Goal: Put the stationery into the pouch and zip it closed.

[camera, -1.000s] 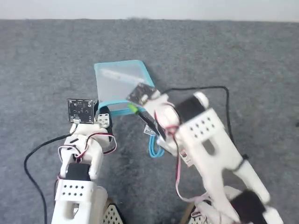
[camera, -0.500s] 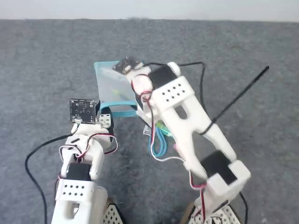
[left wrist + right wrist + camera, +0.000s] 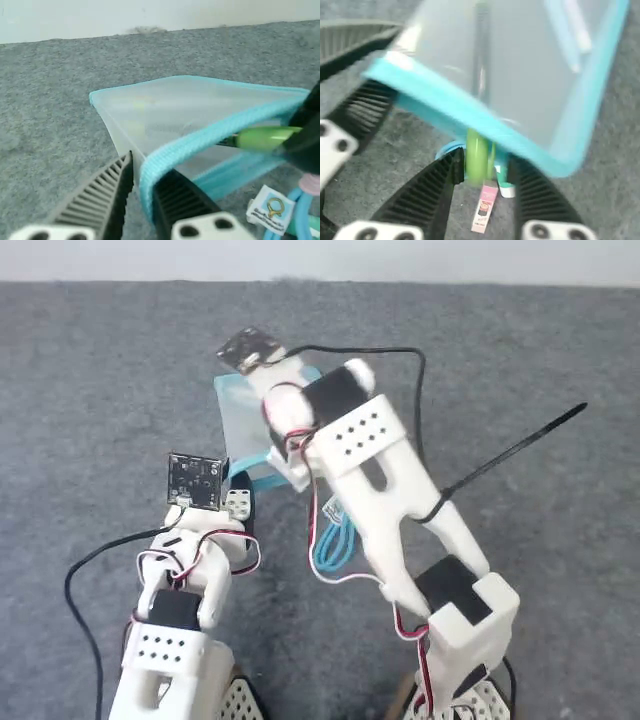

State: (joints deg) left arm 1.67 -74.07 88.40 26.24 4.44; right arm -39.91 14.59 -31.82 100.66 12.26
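Note:
The translucent pouch [image 3: 243, 420] with teal trim lies on grey carpet, its mouth facing the arms. My left gripper [image 3: 145, 174] is shut on the teal rim [image 3: 200, 142] of the mouth and holds it lifted. My right gripper [image 3: 485, 164] is opening around a green pen [image 3: 476, 156]. The pen's front end passes under the rim, and its dark shaft shows through the pouch wall [image 3: 481, 60]. From the left wrist view the green pen [image 3: 265, 137] sits at the mouth, with the dark right gripper beside it. In the high view the right arm [image 3: 350, 440] stretches over the pouch.
A blue looped cord [image 3: 330, 545] with small tags [image 3: 484, 212] lies on the carpet just in front of the pouch mouth, under the right arm. A black cable tie [image 3: 510, 450] sticks out to the right. Open carpet surrounds the pouch on the far and left sides.
The right arm has swung forward over the pouch, carrying the green pen from in front of the mouth into the opening. The left gripper and the pouch shifted slightly to the right.

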